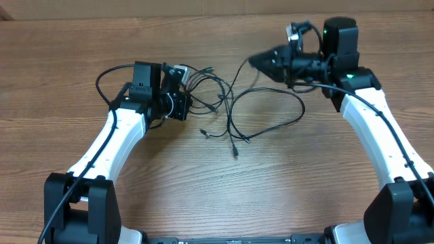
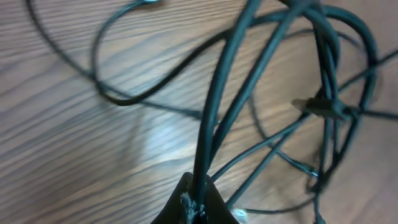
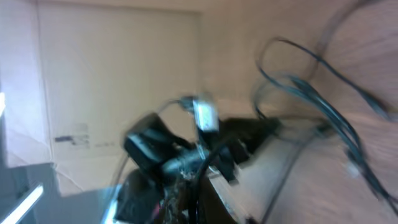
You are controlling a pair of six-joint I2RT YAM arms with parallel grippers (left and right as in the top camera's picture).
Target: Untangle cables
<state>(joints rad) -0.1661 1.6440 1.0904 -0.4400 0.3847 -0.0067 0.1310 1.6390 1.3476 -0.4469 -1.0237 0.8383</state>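
Note:
Several thin black cables [image 1: 234, 108] lie tangled on the wooden table [image 1: 61, 54] between my two arms. My left gripper [image 1: 186, 102] is at the tangle's left side, shut on one strand. In the left wrist view the held cable [image 2: 214, 106] runs up out of the closed tips of the left gripper [image 2: 198, 199], with other loops crossing beyond it. My right gripper [image 1: 258, 61], blurred, hovers above the tangle's upper right, shut on a strand. The right wrist view is blurred; a dark cord passes through the right gripper [image 3: 194, 186], and more cables [image 3: 311, 93] trail off to the right.
Loose plug ends [image 1: 235, 152] lie at the near side of the tangle. A thick black wire [image 1: 102, 78] arcs off my left arm. A cardboard wall [image 1: 203, 7] borders the table's far edge. My left arm [image 3: 152, 149] shows in the right wrist view.

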